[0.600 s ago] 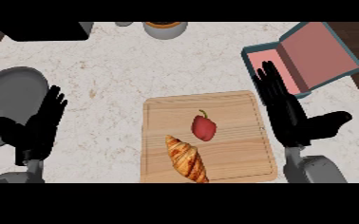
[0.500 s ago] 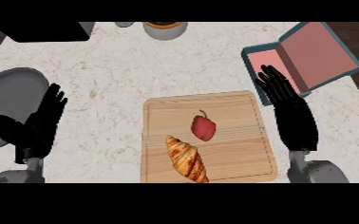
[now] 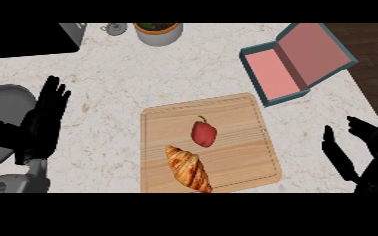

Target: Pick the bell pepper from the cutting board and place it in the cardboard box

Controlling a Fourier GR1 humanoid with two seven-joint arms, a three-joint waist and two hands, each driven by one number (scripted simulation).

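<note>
A red bell pepper (image 3: 204, 133) lies on the wooden cutting board (image 3: 244, 117), a little above a croissant (image 3: 190, 168). The cardboard box (image 3: 275, 75), teal outside and pink inside, stands with its lid up at the far right, beyond the board's top right corner. My right hand (image 3: 341, 159) shows at the lower right edge, right of the board. It is open, thumb and fingers spread, and holds nothing. My left hand (image 3: 44, 117) rests open, fingers up, near the left edge, well clear of the board.
A white pot with a plant (image 3: 157, 32) and a small glass item (image 3: 114, 28) stand at the back. A black appliance (image 3: 37, 40) fills the back left corner. A grey round object (image 3: 15, 100) lies behind the left hand. The counter ends at dark wood (image 3: 363, 35) on the right.
My right hand has drawn back from beside the box to the lower right edge and turned, its fingers spread. The left hand, pepper and croissant have stayed put.
</note>
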